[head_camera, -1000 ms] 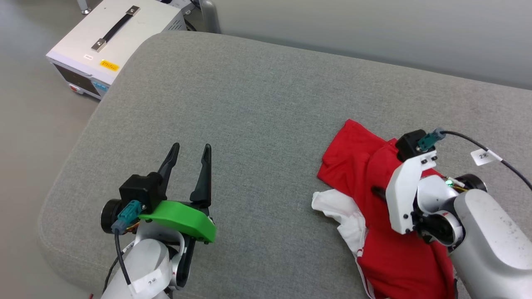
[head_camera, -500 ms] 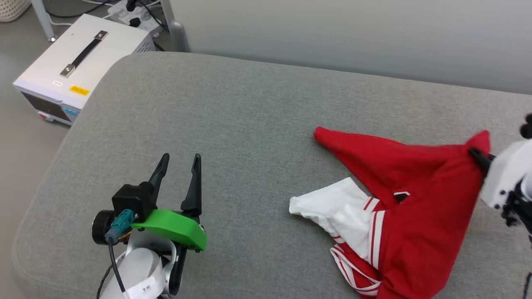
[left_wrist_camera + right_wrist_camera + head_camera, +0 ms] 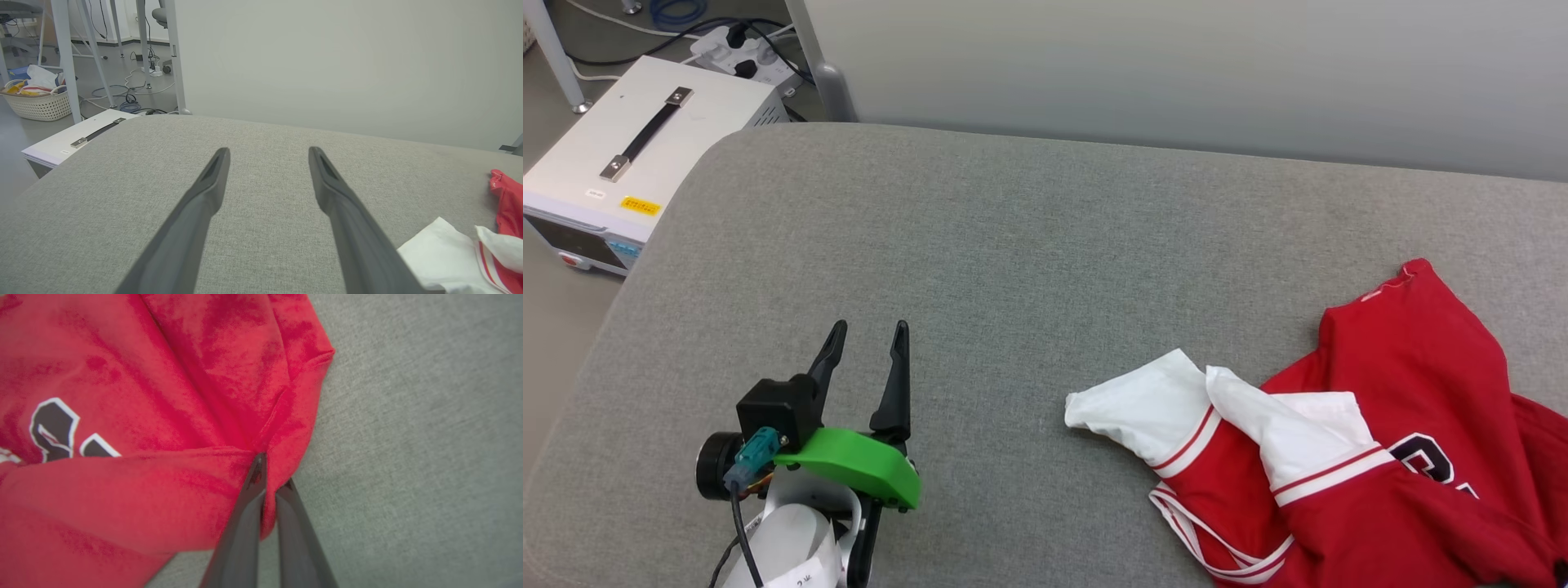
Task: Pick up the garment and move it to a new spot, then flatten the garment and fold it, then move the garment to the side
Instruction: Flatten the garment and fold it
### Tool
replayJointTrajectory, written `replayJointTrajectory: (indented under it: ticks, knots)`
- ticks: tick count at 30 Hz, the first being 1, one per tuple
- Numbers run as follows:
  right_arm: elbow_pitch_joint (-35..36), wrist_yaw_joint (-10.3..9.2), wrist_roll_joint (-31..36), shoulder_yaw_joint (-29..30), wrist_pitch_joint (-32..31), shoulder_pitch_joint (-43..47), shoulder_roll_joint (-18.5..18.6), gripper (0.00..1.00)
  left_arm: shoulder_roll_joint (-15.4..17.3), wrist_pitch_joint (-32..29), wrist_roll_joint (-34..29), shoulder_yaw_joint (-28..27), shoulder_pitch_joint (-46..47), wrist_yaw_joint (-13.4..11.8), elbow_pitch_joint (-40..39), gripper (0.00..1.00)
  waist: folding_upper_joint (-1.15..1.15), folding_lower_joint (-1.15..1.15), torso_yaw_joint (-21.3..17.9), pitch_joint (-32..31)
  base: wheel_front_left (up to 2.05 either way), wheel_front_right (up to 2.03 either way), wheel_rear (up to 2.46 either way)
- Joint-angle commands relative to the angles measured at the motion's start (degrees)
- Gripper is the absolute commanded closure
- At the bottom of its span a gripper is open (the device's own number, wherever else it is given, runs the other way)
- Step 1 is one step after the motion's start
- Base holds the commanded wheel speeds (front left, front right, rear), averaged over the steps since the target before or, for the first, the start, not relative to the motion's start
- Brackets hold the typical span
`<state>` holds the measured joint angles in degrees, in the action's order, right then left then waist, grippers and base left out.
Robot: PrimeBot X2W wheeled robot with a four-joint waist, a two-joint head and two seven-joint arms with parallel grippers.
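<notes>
The garment (image 3: 1413, 408), a red jersey with white lining and white-striped trim, lies bunched at the lower right of the grey cushion (image 3: 1013, 245). Black white-outlined letters show on it (image 3: 57, 428). Its white edge reaches into the left wrist view (image 3: 449, 257). My right gripper (image 3: 271, 471) is shut on a pinched fold of the red cloth near the jersey's edge. Over bare cushion at the lower left, my left gripper (image 3: 864, 339) stands open with nothing between its fingers (image 3: 212, 179), well left of the garment.
A white equipment box (image 3: 613, 163) with a black handle sits on the floor past the cushion's left edge. Cables and a power strip (image 3: 735, 41) lie behind it. A pale wall (image 3: 1176, 73) rises behind the cushion. A woven basket (image 3: 36, 102) stands on the floor farther off.
The head camera has shifted. My right gripper has carried the held fold down and to the right, out of the head view, and the jersey has been dragged right and spread, showing letters. The left arm has stayed put.
</notes>
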<state>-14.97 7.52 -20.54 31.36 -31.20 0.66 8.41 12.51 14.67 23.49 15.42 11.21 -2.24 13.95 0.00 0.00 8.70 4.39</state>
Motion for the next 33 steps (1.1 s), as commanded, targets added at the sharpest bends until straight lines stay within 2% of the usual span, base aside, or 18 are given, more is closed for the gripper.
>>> replayJointTrajectory:
  ticks: [1,2,3,13,18,22,25,33]
  knots:
    - [0.1,-0.03,0.5,0.2,1.2,1.1,-1.6,0.65,0.3,0.3,-0.1,-0.1,-1.0,-0.1,0.1,0.00,0.00,0.00,-0.1,-0.2,0.00,0.00,0.00]
    - [0.1,-0.03,0.7,0.2,1.9,1.6,-2.3,0.15,0.4,0.3,-0.1,-0.1,-1.1,-0.1,0.1,0.00,0.00,0.00,-0.2,-0.2,0.00,0.00,0.00]
    - [0.1,-0.03,1.0,-0.1,3.3,2.0,-3.0,0.00,0.5,0.3,0.0,-0.2,-1.3,-0.2,0.1,0.00,0.00,0.00,-0.3,-0.3,0.00,0.00,0.00]
    - [4.4,-0.03,5.6,-3.8,25.7,-0.6,-5.4,0.00,1.2,-0.5,0.5,-0.1,-3.1,-0.9,-0.1,0.00,0.00,0.00,-1.1,-2.6,0.00,0.00,0.00]
    - [7.8,-0.03,7.0,-9.0,31.1,-0.2,-5.5,0.00,1.7,-0.9,0.5,0.0,-4.1,-1.5,-0.7,0.00,0.00,0.00,-1.3,-3.6,0.00,0.00,0.00]
    - [9.4,-0.03,6.9,-14.8,27.4,0.6,-5.5,0.00,1.8,-1.3,0.7,-0.1,-4.7,-2.1,-1.5,0.00,0.00,0.00,-1.4,-3.7,0.00,0.00,0.00]
    - [10.6,-0.03,5.3,-20.4,20.1,0.4,-4.9,0.00,1.9,-1.5,0.8,0.0,-4.6,-2.2,-2.0,0.00,0.00,0.00,-1.2,-3.4,0.00,0.00,0.00]
    - [13.9,-0.03,-0.1,-34.9,-1.4,-4.2,3.0,0.00,1.6,-1.3,0.9,0.5,-3.2,-2.0,-2.1,0.00,0.00,0.00,0.2,-1.6,0.00,0.00,0.00]
